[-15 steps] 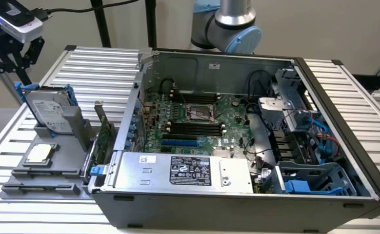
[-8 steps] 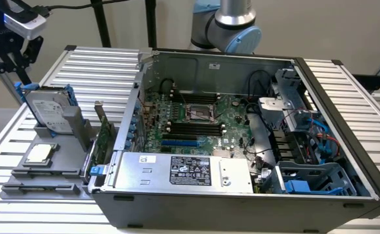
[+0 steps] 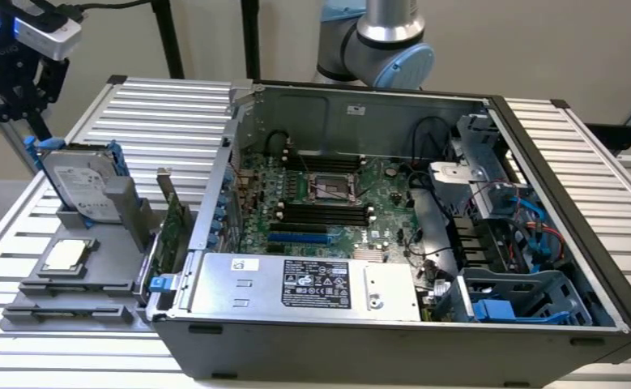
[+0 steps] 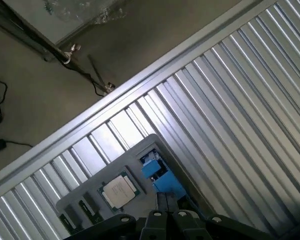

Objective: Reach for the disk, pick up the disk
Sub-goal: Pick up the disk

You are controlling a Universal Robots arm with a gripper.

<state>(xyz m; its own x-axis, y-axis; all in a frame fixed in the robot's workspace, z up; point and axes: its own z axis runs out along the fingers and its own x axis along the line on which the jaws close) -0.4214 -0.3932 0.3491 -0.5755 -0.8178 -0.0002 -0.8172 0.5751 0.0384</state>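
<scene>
At the exterior view's left I have the end effector hanging over the slatted desk, its tip right at the upper blue rail of the disk. I cannot make out whether it touches that rail, and I cannot tell how wide it stands. The disk stands on edge in a grey holder, label side towards the camera, leaning a little, with blue rails along its sides. The small square chip lies nearer the camera on the same holder. To the right sits the open computer case with its silver power box. In the wrist view the end effector sits just short of the disk's blue top, with the chip close beside. I judge the reach to be nearly complete and the grasp unproven. To do this well I would line up with the disk's plane and centre over its thin top edge. That way the grip should land on the flat metal faces rather than on the plastic rails, which look likely to flex or slip. I would also keep clear of the chip and the holder's walls while closing in.
</scene>
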